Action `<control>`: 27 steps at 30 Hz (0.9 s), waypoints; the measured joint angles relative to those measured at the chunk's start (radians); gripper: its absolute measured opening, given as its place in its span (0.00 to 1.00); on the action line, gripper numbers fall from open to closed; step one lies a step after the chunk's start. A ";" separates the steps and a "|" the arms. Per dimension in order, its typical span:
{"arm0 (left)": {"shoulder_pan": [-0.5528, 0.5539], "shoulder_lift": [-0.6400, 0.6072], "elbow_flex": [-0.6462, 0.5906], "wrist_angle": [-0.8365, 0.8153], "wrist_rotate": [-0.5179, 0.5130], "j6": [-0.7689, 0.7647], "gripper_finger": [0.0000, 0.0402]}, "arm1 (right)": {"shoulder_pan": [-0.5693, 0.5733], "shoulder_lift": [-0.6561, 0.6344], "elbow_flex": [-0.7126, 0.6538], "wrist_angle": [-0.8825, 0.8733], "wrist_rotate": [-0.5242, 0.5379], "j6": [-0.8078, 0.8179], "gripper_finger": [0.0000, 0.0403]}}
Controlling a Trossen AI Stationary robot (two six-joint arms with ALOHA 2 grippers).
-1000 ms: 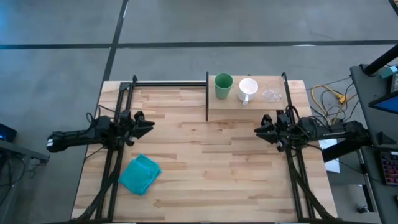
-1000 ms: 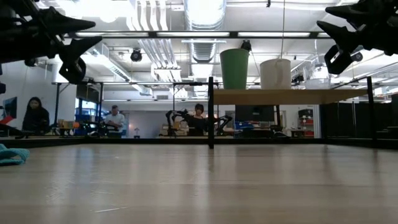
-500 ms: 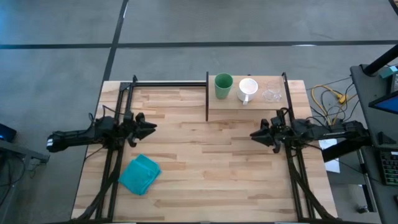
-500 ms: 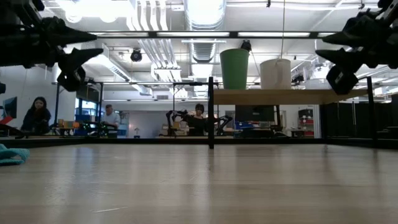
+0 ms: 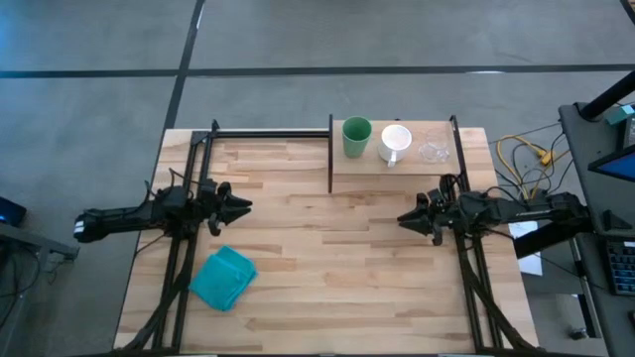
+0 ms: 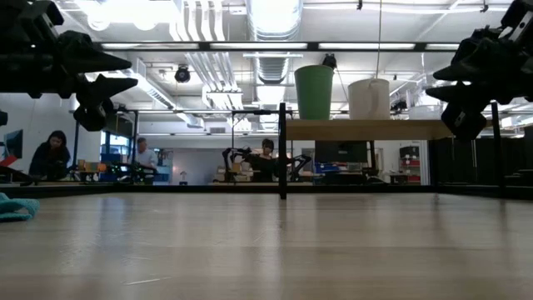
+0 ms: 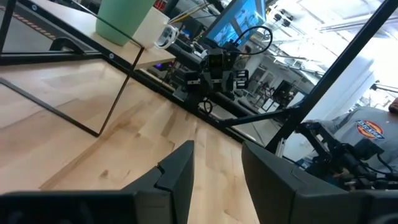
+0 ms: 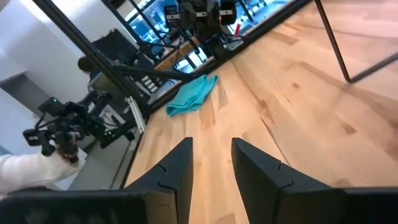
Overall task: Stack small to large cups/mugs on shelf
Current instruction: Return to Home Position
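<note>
Nearest us, the teal folded cloth point(image 5: 223, 277) lies on the pale wooden tabletop point(image 5: 327, 268), no part of the job. Past it, the left gripper point(image 5: 243, 207) and the right gripper point(image 5: 402, 220) hover above the table, well apart, each with fingers parted and holding nothing. At the far edge, the green plastic tumbler point(image 5: 356, 136), the white handled mug point(image 5: 396, 141) and the small clear cup point(image 5: 432, 152) stand in a row on the raised light-wood shelf point(image 5: 367, 171). We judge the placing done; what remains is drawing both arms back to rest, clear of the shelf's frame. We can read "Dickies" on a shirt.
</note>
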 joint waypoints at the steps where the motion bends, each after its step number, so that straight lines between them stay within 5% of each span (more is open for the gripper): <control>1: 0.000 0.000 0.000 0.000 0.000 0.003 0.30 | 0.000 0.000 0.000 -0.004 0.000 0.010 0.26; 27: 0.000 0.058 -0.002 0.019 0.006 -0.002 0.30 | 0.000 0.000 0.000 -0.021 0.000 -0.005 0.26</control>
